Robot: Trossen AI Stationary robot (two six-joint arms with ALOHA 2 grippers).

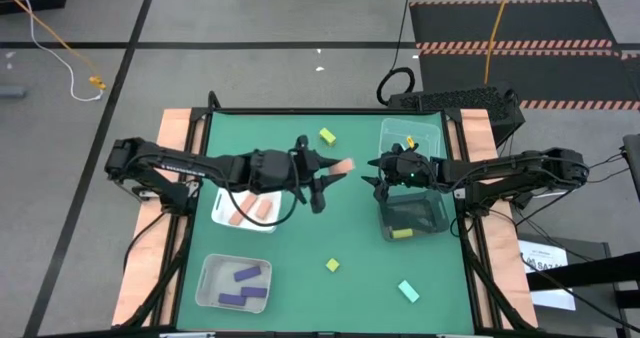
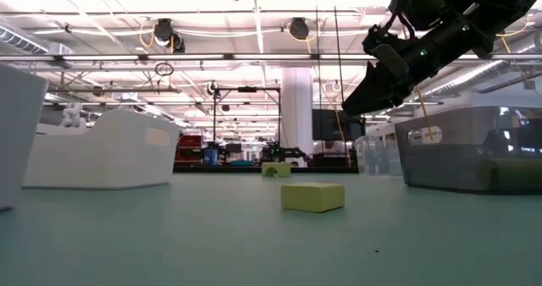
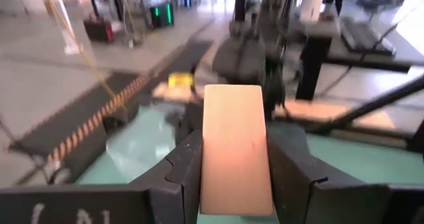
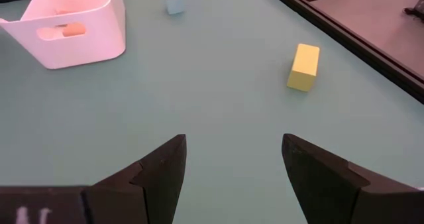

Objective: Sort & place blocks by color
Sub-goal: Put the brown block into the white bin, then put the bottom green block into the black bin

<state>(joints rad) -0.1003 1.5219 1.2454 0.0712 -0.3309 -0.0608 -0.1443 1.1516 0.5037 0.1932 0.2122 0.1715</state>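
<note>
My left gripper (image 1: 330,172) hovers over the table's middle, shut on a salmon pink bar (image 1: 343,167). My right gripper (image 1: 376,174) faces it from the right, open and empty (image 4: 233,151), raised above the table (image 2: 366,96). Two yellow blocks (image 1: 327,136) (image 1: 332,265) and a mint block (image 1: 408,291) lie flat on the green mat. More pink blocks (image 1: 250,213) lie in the white tray. Purple blocks (image 1: 243,286) lie in the clear tray, and a yellow one (image 1: 402,234) sits in the dark tray. My left gripper pinches the salmon pink bar (image 3: 235,151) between its two fingers (image 3: 189,168), which press on its long sides. The bar's free end (image 3: 232,98) sticks out past the fingertips toward the table's right. The bar is lifted clear of the table.
The white tray (image 1: 222,218) stands left of centre and a clear tray (image 1: 205,278) near the near-left corner. At the right, a dark tray (image 1: 436,218) sits with a clear tray (image 1: 432,130) behind it. Open mat lies between the trays.
</note>
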